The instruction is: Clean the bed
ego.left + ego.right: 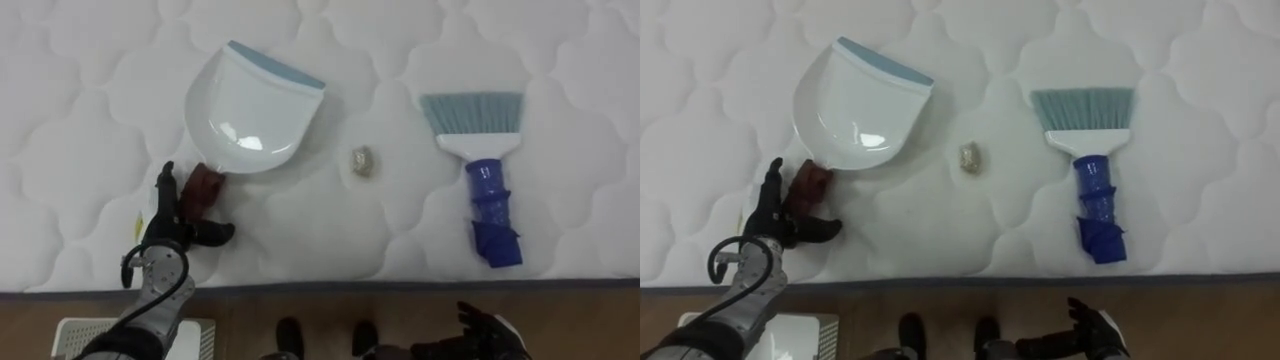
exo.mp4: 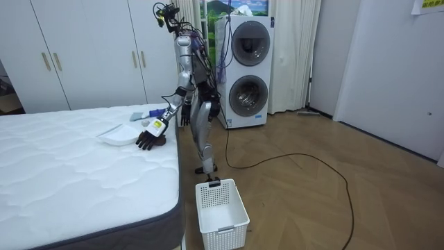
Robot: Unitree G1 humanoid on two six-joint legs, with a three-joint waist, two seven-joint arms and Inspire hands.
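At the lower left of the left eye view, the left hand point(image 1: 172, 232) low over the bed point(image 1: 80, 60), fingers point(image 1: 163, 195) straight and spread, thumb out toward the right, just beside the brown handle point(image 1: 205, 188) of the dustpan point(image 1: 250, 110) and possibly touching it, but not closed round it. Judged an early stage: reaching for the pan, nothing gripped, nothing swept. Dustpan flat on the quilted top, upper left of centre, long axis on a diagonal, handle toward the lower left and blue lip and open mouth toward the upper right. Right of it, near the middle of the frame, a small crumpled scrap point(image 1: 362, 161) lying between pan and brush point(image 1: 487, 170), apart from both and not in the pan. Further right, the brush untouched, long axis close to upright in the frame, pale bristles toward the top, blue grip toward the bottom and leaning slightly right. At the bottom right edge, the right hand point(image 1: 487, 337) off the bed over the floor, fingers loose and open, holding nothing. Left to do, by this reading: grip pan and brush, sweep the scrap in, and tip it out, perhaps into the white basket point(image 2: 220, 212) on the floor by the bed's corner in the room view.
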